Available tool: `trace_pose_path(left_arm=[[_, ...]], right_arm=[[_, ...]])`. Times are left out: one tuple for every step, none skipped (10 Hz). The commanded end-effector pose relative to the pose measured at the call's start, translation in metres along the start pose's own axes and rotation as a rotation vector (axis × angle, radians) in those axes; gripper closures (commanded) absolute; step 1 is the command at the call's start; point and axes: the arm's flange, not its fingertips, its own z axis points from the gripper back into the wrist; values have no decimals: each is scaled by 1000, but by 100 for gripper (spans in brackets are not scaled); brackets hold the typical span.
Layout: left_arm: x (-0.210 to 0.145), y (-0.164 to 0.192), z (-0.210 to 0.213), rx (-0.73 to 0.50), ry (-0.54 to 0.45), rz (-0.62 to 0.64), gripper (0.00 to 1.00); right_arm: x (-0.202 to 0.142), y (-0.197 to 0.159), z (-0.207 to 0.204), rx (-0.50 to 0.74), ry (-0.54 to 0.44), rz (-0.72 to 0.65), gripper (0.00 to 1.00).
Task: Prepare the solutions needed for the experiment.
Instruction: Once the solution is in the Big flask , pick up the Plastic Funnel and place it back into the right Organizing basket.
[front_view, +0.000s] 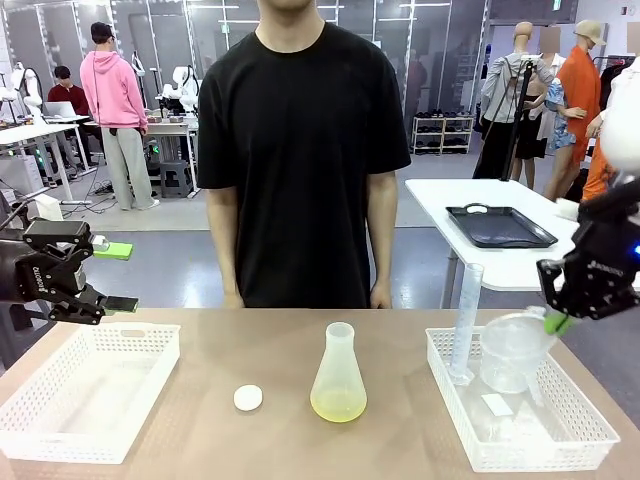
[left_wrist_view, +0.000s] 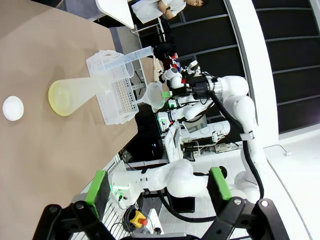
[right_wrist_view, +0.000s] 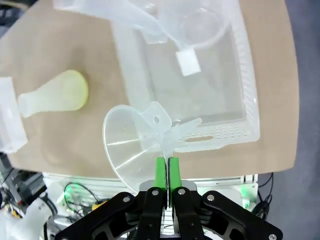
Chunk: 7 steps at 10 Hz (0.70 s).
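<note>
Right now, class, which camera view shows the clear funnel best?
The right wrist view: the funnel sits close, its rim pinched by the right gripper. The front view shows it side-on, blending with the basket; the left wrist view, small and distant.

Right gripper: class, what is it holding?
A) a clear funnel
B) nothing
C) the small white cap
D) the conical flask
A: in the right wrist view the right gripper has its jaws shut on the rim of a clear funnel.
</note>
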Motion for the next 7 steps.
trace_pose_path(left_arm=[[2,-2,-2,-29,-10,3,0],[2,-2,-2,-29,-10,3,0],[2,-2,-2,-29,-10,3,0],[2,-2,-2,-29,-10,3,0],[2,-2,-2,-29,-10,3,0],[2,-2,-2,-29,-10,3,0],[2,-2,-2,-29,-10,3,0]], right_arm=[[9,4,-18,-72,3,-133,96],[15,-2,-32,-102,6,-180,96],[20,-5,-44,-121,5,-210,96],[25,-7,-55,-126,-5,-228,96],[32,-8,-64,-119,-23,-256,96],[37,-8,-71,-115,-37,-270,96],[42,-8,-76,-112,-54,-283,96]])
